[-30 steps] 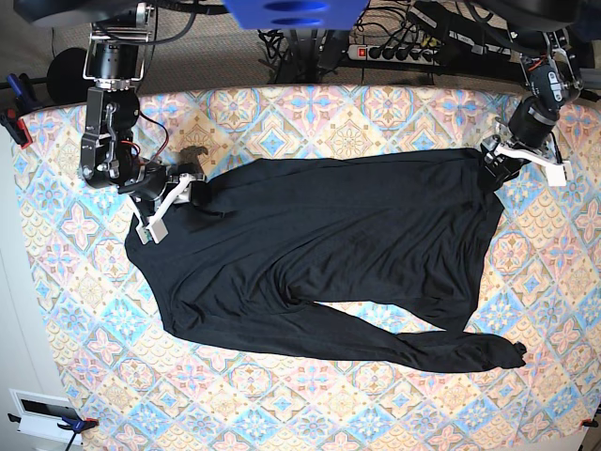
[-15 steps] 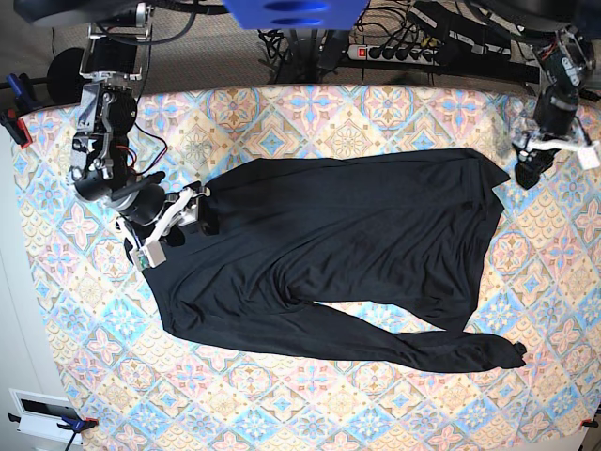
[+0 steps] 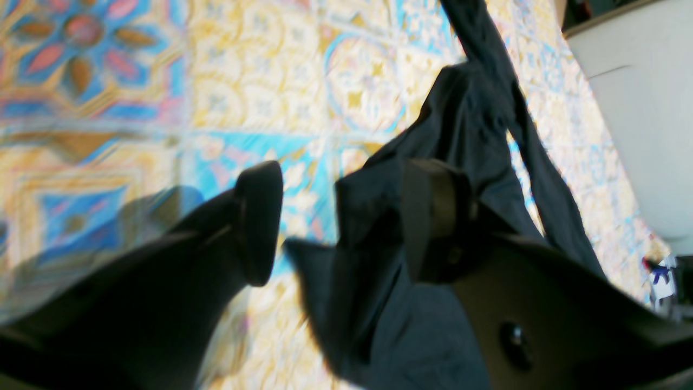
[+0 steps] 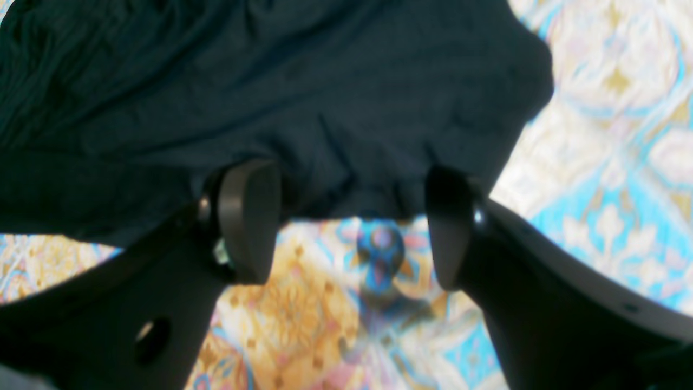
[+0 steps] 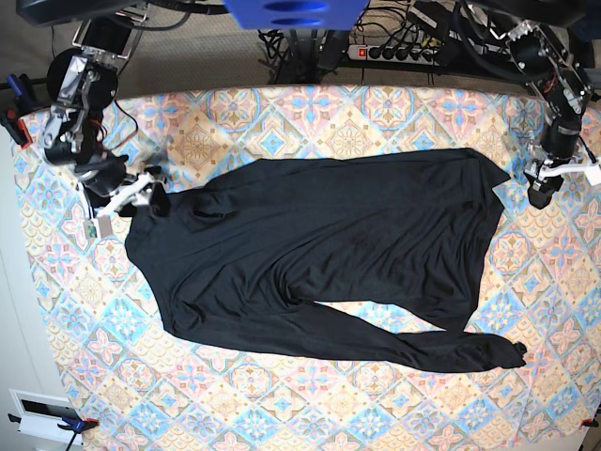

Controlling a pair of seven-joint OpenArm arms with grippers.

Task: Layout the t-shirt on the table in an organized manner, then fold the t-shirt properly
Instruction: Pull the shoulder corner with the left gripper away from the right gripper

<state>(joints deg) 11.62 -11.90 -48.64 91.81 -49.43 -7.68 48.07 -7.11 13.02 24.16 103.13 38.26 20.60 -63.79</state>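
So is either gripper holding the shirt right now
No. The right gripper and the left gripper are both open, clear of the shirt.

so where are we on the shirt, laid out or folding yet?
Mostly laid out: the t-shirt lies spread on the table. The right gripper and left gripper are open at its edges, holding nothing. Left: sleeves lie bunched along the near edge; no fold made yet.
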